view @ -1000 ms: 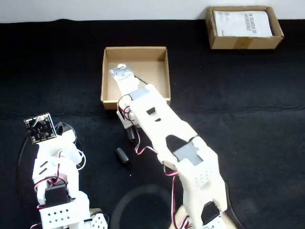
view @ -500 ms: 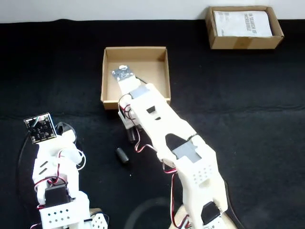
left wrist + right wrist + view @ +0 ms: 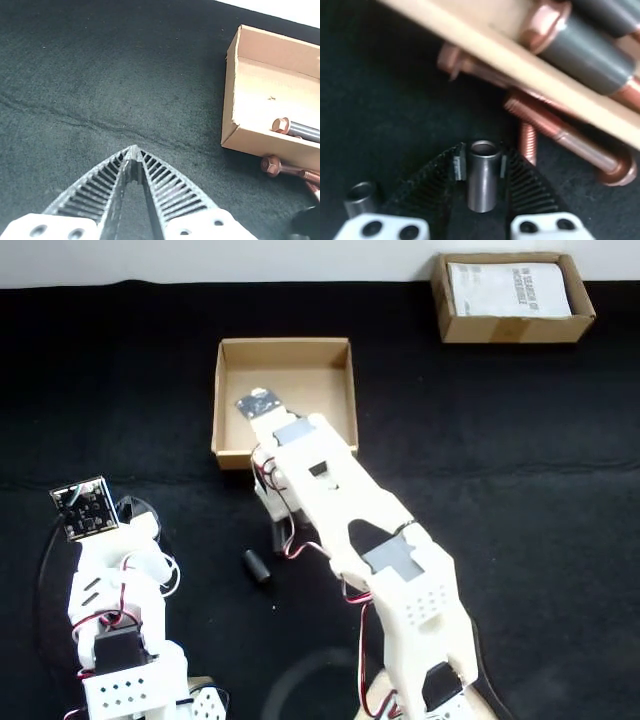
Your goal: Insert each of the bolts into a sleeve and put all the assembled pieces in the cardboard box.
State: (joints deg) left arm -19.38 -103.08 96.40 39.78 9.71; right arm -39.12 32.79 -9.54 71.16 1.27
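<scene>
My right gripper [image 3: 482,161] is part open around a grey sleeve [image 3: 483,175], just outside the cardboard box's near wall [image 3: 520,65]. Three copper bolts [image 3: 560,135] lie on the black mat against that wall. Inside the box rest two assembled bolts in their sleeves [image 3: 580,50]. A second loose sleeve [image 3: 362,197] lies beside the gripper; the high view shows it on the mat [image 3: 257,566]. My left gripper [image 3: 132,152] is shut and holds nothing, low over bare mat, well short of the box [image 3: 250,100]. From there I see one assembled piece [image 3: 295,129] in the box and bolt heads [image 3: 272,165] outside it.
The right arm [image 3: 340,500] stretches from the near edge up to the cardboard box [image 3: 283,342]. The left arm [image 3: 110,580] is folded at the near left. A second box [image 3: 510,330] holding a printed sheet stands at the far right. Black mat covers the table.
The right arm has drawn back slightly from the box toward the near edge. The left arm and the loose sleeve have not moved.
</scene>
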